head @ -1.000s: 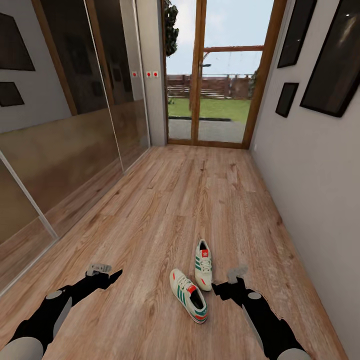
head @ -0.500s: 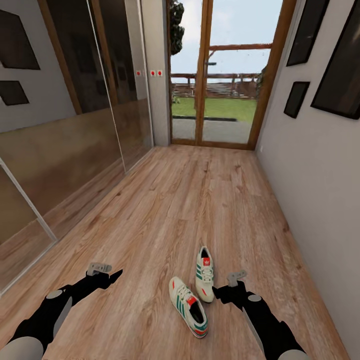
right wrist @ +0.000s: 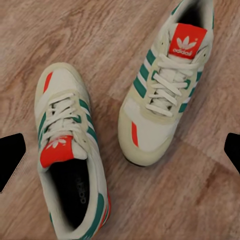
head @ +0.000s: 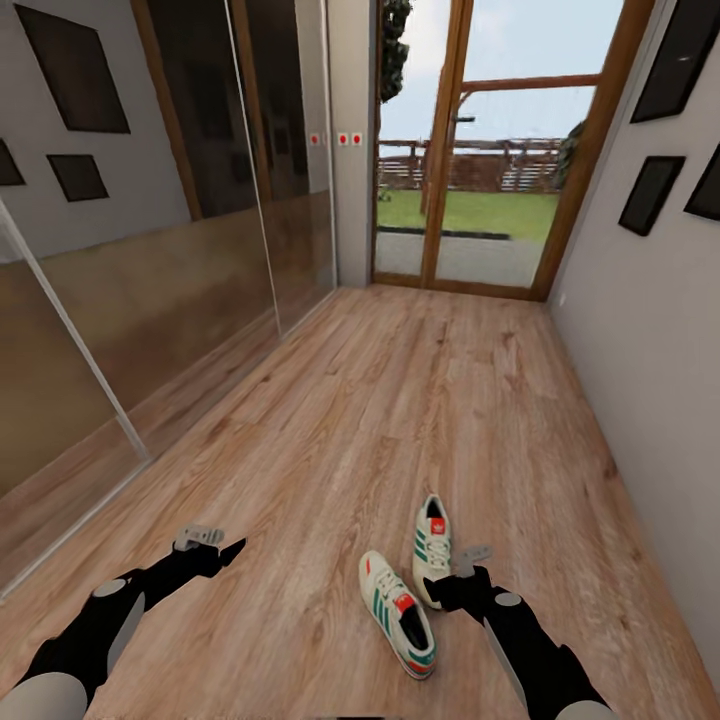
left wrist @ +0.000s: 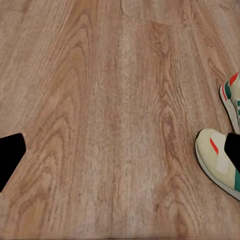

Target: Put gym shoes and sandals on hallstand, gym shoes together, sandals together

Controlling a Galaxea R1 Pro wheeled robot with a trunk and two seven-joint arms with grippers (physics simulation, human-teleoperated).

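Home corridor: wood-plank floor (head: 400, 400), mirrored wardrobe (head: 150, 280), garden door (head: 480, 170).

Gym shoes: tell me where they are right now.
In the head view the gym shoes lie on the corridor floor, low and right of centre, just ahead of the right gripper and well clear of the right wall.

Cream gym shoes (right wrist: 115, 125), green stripes

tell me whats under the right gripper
Below the right gripper lie the two gym shoes, side by side on the wood floor, laces up. The nearer shoe's dark insole shows an adidas logo.
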